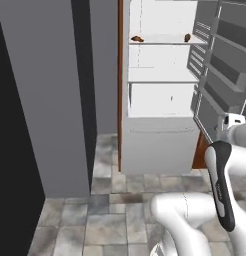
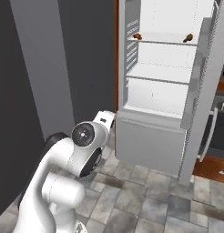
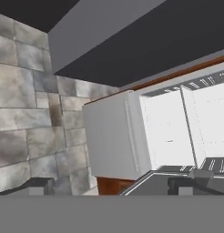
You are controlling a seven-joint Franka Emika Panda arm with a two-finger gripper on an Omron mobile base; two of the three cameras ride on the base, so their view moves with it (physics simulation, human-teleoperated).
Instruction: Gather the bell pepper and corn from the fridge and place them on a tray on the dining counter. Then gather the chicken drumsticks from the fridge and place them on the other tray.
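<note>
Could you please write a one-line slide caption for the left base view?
Open fridge with two chicken drumsticks on an upper shelf, arm folded low.

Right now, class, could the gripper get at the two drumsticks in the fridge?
Probably not yet. The fridge stands open, and both drumsticks lie unblocked on a high shelf. But the arm is folded low before it, and the open gripper points at the lower part, well short.

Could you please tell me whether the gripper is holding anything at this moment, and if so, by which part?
Nothing is held: the gripper stands open and empty, while both chicken drumsticks lie on a shelf inside the fridge.
</note>
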